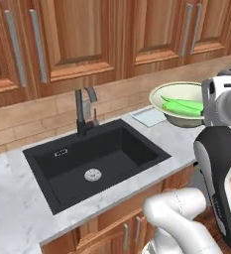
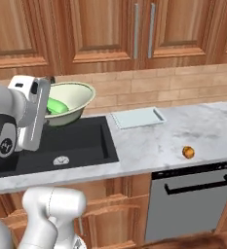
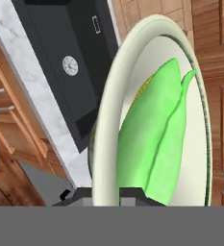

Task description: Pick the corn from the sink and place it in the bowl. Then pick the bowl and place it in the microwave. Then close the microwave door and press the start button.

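green corn [image 3: 154, 139] inside the pale bowl [image 3: 106, 120], its rim pinched in the narrow pincer [image 3: 105, 194]

Even, bright rendered light, soft shadows, slightly coarse pixels.

pale greenish-white round bowl [image 1: 179, 94]: near side hidden behind the white hand.
bright green husked corn [image 3: 154, 139]: base cut off just beside the fingertips.
small dark fingertips [image 3: 132, 193]: mostly cut off; contact unclear.
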You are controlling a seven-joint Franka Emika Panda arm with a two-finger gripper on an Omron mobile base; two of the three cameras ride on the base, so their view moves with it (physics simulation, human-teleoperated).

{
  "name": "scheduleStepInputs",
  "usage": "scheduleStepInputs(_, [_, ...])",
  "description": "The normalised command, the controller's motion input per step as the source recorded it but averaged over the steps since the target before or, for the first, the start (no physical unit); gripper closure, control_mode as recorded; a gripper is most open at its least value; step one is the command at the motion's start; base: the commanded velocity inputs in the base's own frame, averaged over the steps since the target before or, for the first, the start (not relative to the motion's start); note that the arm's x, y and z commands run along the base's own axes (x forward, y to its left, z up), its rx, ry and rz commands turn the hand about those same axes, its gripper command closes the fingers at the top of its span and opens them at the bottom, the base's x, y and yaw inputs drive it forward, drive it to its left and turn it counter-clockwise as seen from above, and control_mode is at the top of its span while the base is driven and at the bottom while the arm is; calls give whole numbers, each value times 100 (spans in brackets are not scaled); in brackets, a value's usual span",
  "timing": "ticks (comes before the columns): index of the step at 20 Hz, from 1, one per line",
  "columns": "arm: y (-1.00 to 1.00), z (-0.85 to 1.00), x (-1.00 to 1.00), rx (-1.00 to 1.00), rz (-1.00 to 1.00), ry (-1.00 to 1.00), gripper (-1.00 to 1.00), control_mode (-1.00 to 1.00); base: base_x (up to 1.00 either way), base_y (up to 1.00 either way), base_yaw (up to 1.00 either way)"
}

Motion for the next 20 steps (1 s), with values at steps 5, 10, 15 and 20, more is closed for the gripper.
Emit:
scheduleStepInputs(5, [0, 0, 0, 0, 0, 0, 100, 100, 1, -4, -69])
scheduleStepInputs(10, [0, 0, 0, 0, 0, 0, 100, 100, 12, 0, -67])
scheduleStepInputs(15, [0, 0, 0, 0, 0, 0, 100, 100, 20, 0, -63])
scheduleStepInputs(20, [0, 0, 0, 0, 0, 0, 100, 100, 25, 0, -54])
